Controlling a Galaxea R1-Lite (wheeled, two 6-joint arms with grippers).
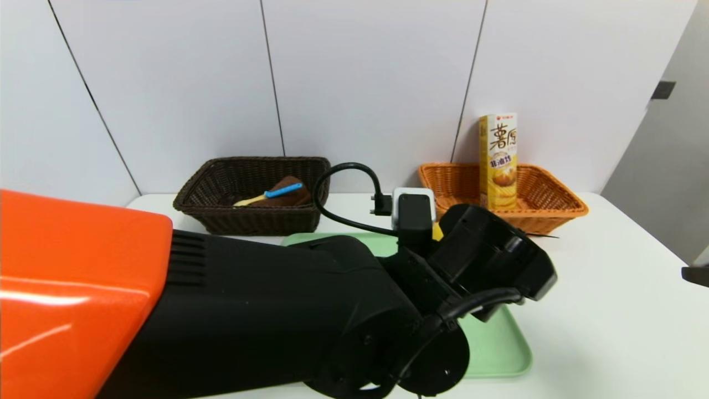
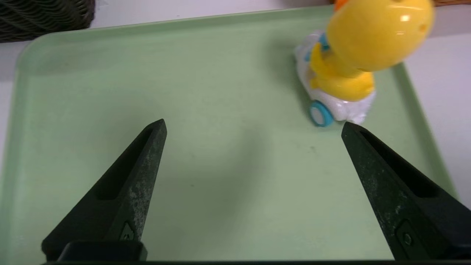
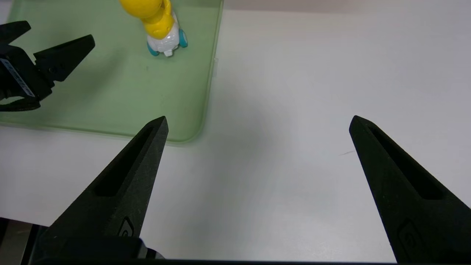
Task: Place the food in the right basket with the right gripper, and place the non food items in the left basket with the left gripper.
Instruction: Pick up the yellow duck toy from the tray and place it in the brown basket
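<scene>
Bright, even light from overhead. Glare streaks on the orange arm cover (image 1: 72,288). Soft shadow on the green tray (image 2: 220,176), just beside the duck toy (image 2: 353,62). Duck's head blurred, too close. White bench (image 3: 312,92) washed pale beside the tray.

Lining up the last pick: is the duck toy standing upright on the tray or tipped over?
Upright. The duck toy stands on its wheeled white base on the green tray, head uppermost; the right wrist view agrees.

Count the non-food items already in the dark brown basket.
2 visible in the left basket: a rolled brown towel and, lying on it, a blue-handled spatula. The near wall may hide more.
</scene>
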